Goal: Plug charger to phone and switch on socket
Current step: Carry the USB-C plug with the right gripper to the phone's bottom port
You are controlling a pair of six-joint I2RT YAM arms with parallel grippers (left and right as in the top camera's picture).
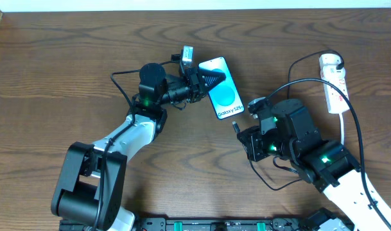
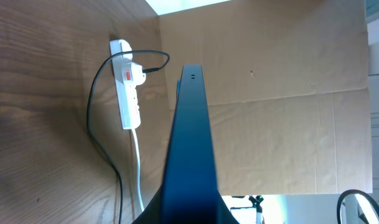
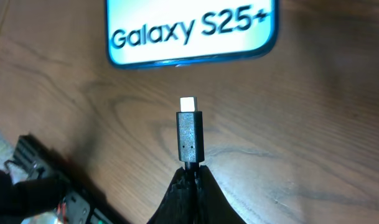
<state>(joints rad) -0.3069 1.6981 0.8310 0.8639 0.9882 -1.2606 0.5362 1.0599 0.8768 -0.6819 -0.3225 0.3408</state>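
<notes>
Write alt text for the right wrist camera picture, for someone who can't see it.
The right gripper pinches the charger just behind its connector tip, which points at the bottom edge of the phone across a short gap above the wooden table. The phone's lit screen reads Galaxy S25+.

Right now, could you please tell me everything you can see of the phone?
The phone is a slim black-edged slab, cyan screen facing up, reading Galaxy S25+. It is held aslant above the table, the left pincer shut on its upper part. The charger tip points at its bottom edge, apart from it.
</notes>
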